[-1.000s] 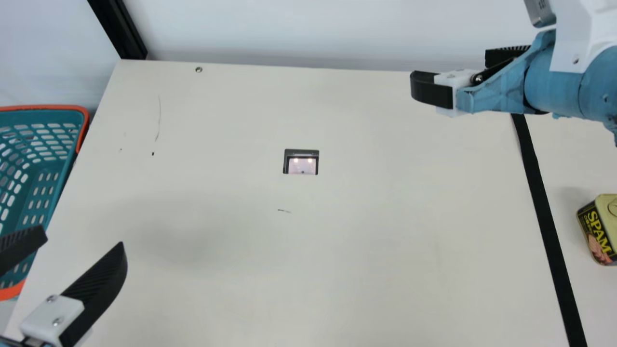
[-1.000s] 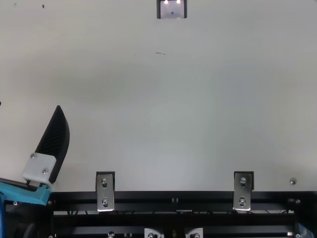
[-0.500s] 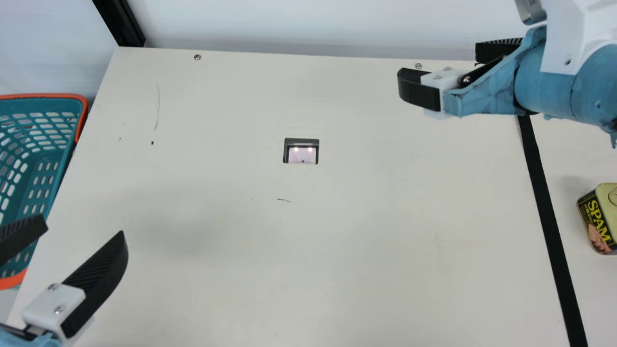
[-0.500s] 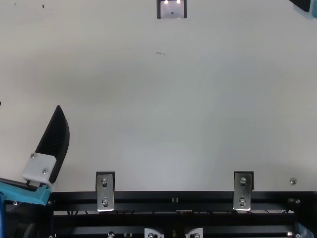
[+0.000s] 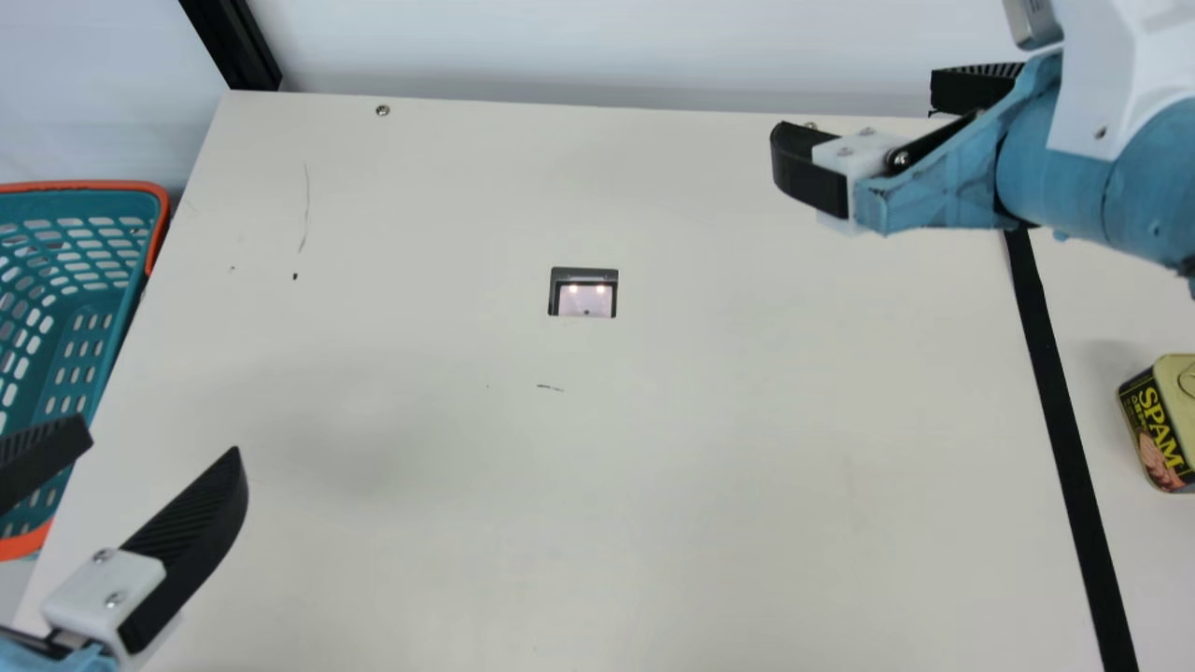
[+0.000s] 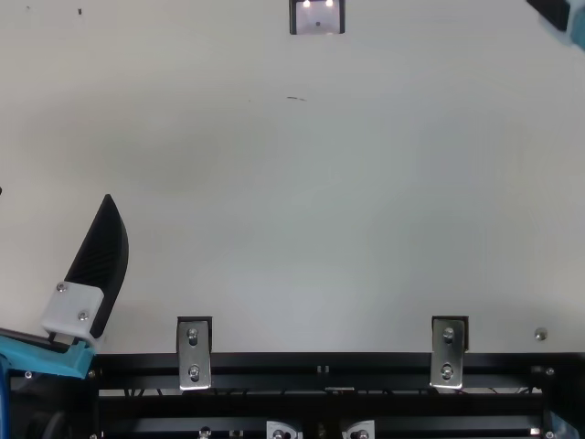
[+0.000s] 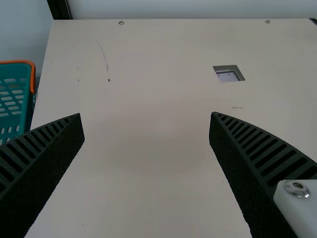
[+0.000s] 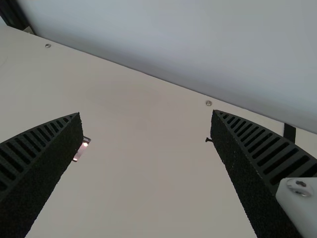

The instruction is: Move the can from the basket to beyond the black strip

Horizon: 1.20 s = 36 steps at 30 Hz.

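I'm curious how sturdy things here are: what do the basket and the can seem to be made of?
The basket looks like smooth moulded plastic, judging by its even teal colour and regular slots. The can is probably metal, with a satin, gold-coloured lid and rounded corners.

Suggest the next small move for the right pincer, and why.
I'd probably draw the right pincer back towards its own base, jaws open, rather than reach for anything. The can already sits beyond the black strip, on the side away from the basket, and this pincer is open and holds nothing, so the placing looks done.
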### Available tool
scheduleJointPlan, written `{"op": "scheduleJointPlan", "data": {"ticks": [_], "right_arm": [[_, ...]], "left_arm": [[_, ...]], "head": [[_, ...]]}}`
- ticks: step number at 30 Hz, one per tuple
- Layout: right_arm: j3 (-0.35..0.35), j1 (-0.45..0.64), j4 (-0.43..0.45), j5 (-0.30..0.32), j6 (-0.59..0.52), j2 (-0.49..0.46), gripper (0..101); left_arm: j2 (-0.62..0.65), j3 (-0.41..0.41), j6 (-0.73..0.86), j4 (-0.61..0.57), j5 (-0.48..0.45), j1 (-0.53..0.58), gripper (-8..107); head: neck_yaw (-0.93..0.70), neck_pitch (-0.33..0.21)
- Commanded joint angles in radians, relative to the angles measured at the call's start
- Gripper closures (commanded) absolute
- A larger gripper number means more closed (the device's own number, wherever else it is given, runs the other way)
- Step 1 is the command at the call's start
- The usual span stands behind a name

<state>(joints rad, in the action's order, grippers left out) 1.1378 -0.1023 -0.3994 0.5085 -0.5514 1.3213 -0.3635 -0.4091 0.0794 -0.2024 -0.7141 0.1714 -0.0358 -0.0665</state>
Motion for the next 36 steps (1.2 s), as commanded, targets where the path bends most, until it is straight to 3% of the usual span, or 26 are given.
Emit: {"op": "scheduleJointPlan", "data": {"ticks": [1, 9, 16, 26, 36], "right_arm": [[-0.055, -0.006, 0.007, -0.057, 0.004, -0.032, 0], [-0.224, -0.029, 0.028, -0.184, 0.018, -0.156, 0], [-0.359, -0.036, 0.039, -0.239, 0.039, -0.278, 0], [-0.517, -0.02, 0.031, -0.244, 0.066, -0.476, 0], [-0.623, -0.019, 0.031, -0.221, 0.099, -0.631, 0]], "left_arm": [[0.0, 0.0, 0.0, 0.0, 0.0, 0.0, 9], [0.0, 0.0, 0.0, 0.0, 0.0, 0.0, 9], [0.0, 0.0, 0.0, 0.0, 0.0, 0.0, 9], [0.003, 0.001, -0.006, 0.006, 0.001, 0.004, 9], [0.085, 0.036, -0.061, 0.027, 0.039, -0.013, 9]], "head": [[0.002, -0.002], [0.002, -0.002], [0.002, -0.002], [0.002, -0.002], [0.002, -0.002]]}}
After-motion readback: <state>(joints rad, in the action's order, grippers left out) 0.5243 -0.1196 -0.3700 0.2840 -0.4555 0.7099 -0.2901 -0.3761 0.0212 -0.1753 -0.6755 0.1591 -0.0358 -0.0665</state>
